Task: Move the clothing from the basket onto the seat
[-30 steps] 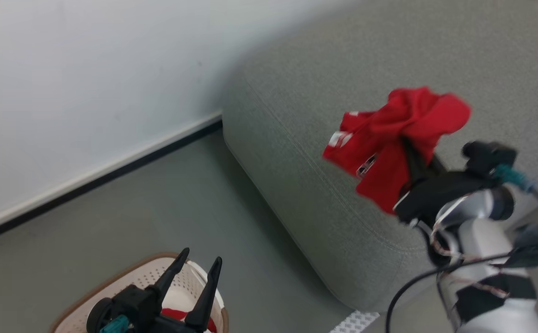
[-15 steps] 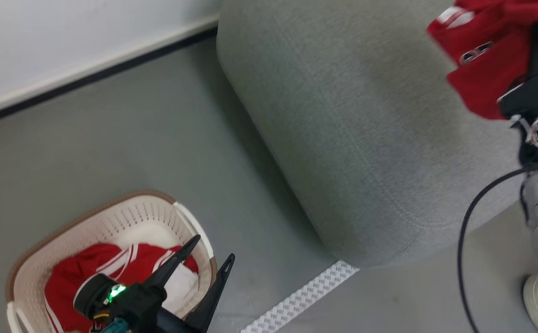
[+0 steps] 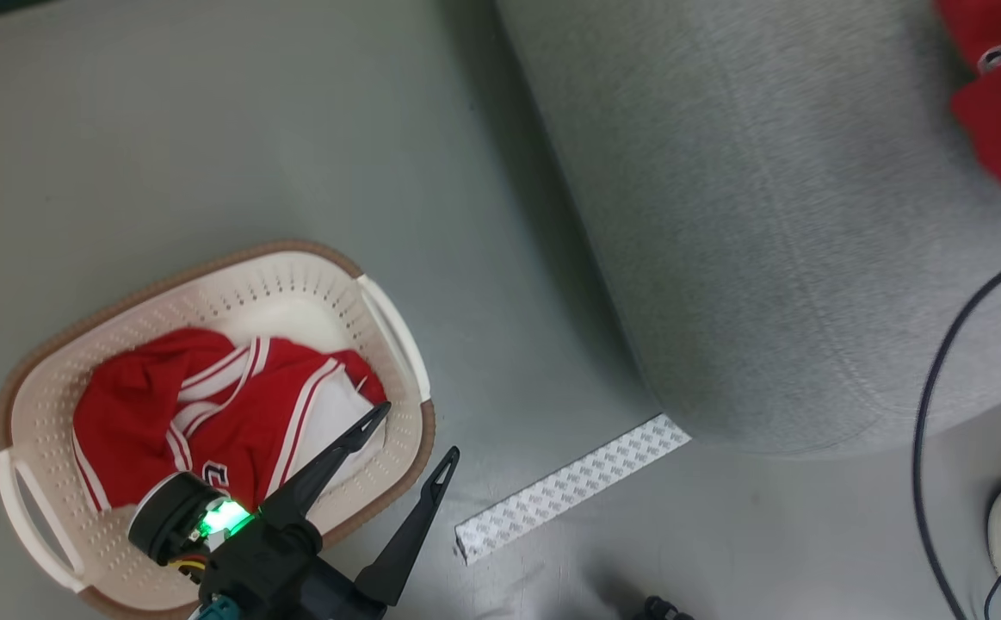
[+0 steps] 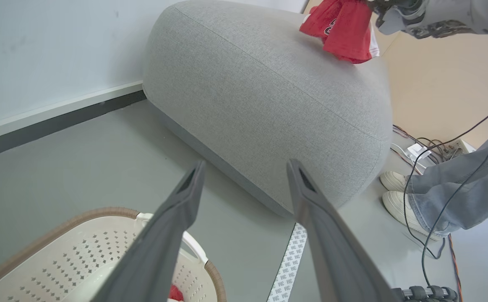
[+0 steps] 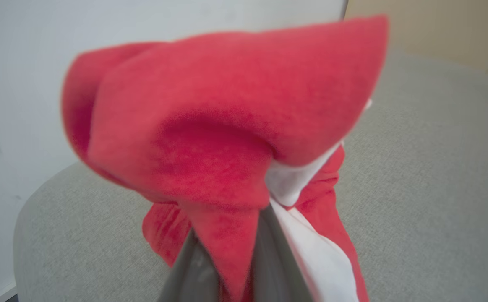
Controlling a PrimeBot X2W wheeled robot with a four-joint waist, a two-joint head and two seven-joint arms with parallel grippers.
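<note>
Locate the seat [image 4: 269, 96] first, well beyond the tips of the left gripper [image 4: 246, 163]. Treat its upper face as the drop zone. Judge the placing step as pending, not complete.

Locate the basket [image 3: 207, 267] next, on the floor [image 3: 207, 129] beneath and behind the left fingers. Note those fingers spread wide, gripping nothing, poised over the near rim, presumably staged for the next pick. Find the remaining clothing [image 3: 164, 405] bunched inside, just behind the nearer fingertip.

Check the right gripper [image 5: 244, 260]: clamped on the held garment [image 5: 210, 138], with cloth draped over and around both fingers. Carried above the cushion top, probably so that release lands on fabric rather than floor. Contact with the cushion: cannot tell.

Read markings last. Dark white-outlined numeral [image 3: 214, 474] on the basket jersey, partly folded under, not legible in full. Similar characters on the held garment, blurred. Tape strip [image 3: 573, 486] on the floor right of the left fingers, with repeated print too small to read. No brand label found.
</note>
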